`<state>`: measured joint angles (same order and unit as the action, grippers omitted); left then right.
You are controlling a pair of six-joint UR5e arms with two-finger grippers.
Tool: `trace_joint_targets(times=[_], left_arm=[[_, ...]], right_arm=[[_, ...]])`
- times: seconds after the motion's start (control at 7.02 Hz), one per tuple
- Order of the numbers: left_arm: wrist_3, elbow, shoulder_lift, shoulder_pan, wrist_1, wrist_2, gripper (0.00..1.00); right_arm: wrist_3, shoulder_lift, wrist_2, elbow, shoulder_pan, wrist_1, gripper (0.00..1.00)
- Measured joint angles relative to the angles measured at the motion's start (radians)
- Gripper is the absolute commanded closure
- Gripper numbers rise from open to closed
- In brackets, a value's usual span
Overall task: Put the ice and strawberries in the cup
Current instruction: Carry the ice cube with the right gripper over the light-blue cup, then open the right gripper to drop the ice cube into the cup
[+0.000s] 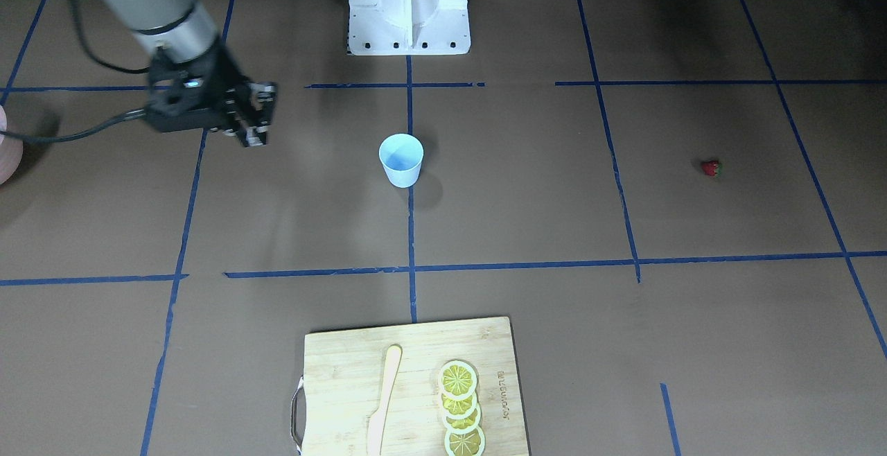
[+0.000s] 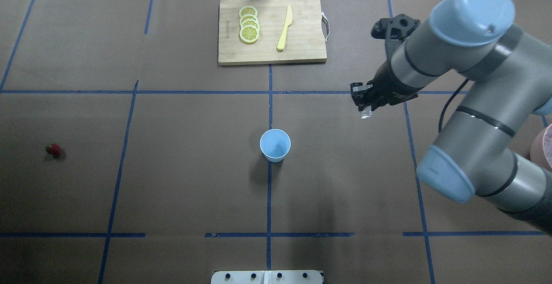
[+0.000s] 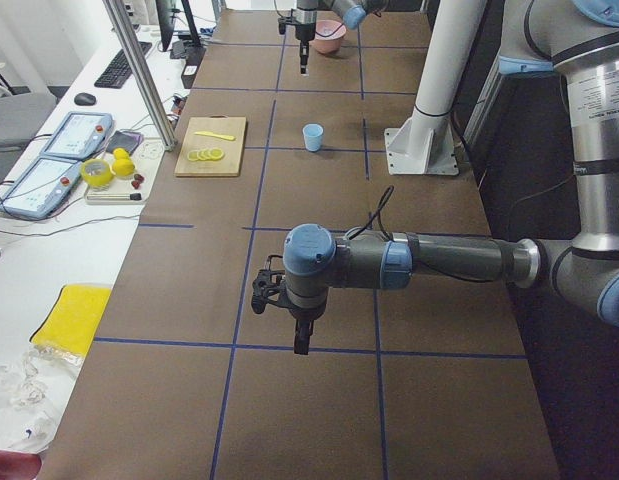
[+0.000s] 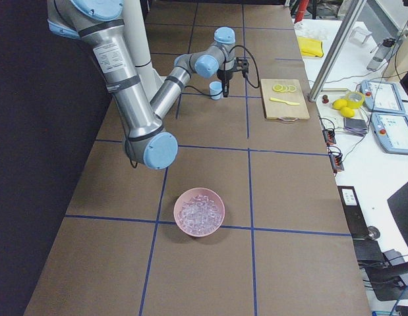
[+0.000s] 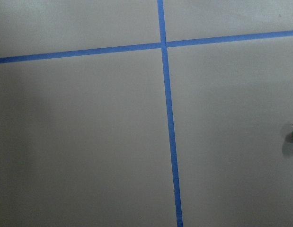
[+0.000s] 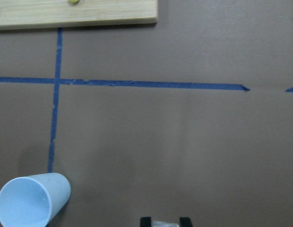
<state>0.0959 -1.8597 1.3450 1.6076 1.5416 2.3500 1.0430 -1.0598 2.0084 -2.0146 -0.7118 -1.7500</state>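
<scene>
Front camera first: the cup [image 1: 401,159], small, light blue, handleless and narrowing to its base, stands upright on the middle tape line, its inside showing plain blue. The strawberry [image 1: 711,168], a tiny red berry with a green cap, lies on the table well off toward the robot's left, far from the cup. The right gripper [image 1: 255,120] hangs above the table on the cup's other side. Nearest the camera, a cutting board [image 1: 346,366] carries lemon slices [image 1: 461,407] and a pale knife [image 1: 384,400]. Overhead now: a clear ice cube [image 2: 366,112] glints, pinched at the right gripper's tips, off to the side of the cup, not over it. From the left end, the left gripper [image 3: 301,342] points down above the brown table; claw parted or closed, can't tell. From the right end, a pink bowl [image 4: 198,232] holds heaped ice [image 4: 199,210], well apart from the cup. Left wrist: tape lines and a sliver of the berry's green at the right edge. Right wrist: the gripper clamps the glassy cube at the bottom edge, cup at lower left.
</scene>
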Motion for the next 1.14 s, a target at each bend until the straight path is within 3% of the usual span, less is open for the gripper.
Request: trace_joint_targets(times=[0.28, 0.57, 1.14], left_arm=[[0.000, 0.000, 0.000, -0.001, 0.000, 0.001, 0.00], [0.001, 0.000, 0.000, -0.001, 0.000, 0.002, 0.00], [0.001, 0.001, 0.000, -0.001, 0.000, 0.002, 0.00]], right_arm=[[0.130, 0.144, -0.127, 0.072, 0.122, -0.061, 1.00], [0.207, 0.246, -0.198, 0.178, 0.183, -0.064, 1.00], [0.257, 0.278, -0.261, 0.293, 0.246, 0.015, 0.99]])
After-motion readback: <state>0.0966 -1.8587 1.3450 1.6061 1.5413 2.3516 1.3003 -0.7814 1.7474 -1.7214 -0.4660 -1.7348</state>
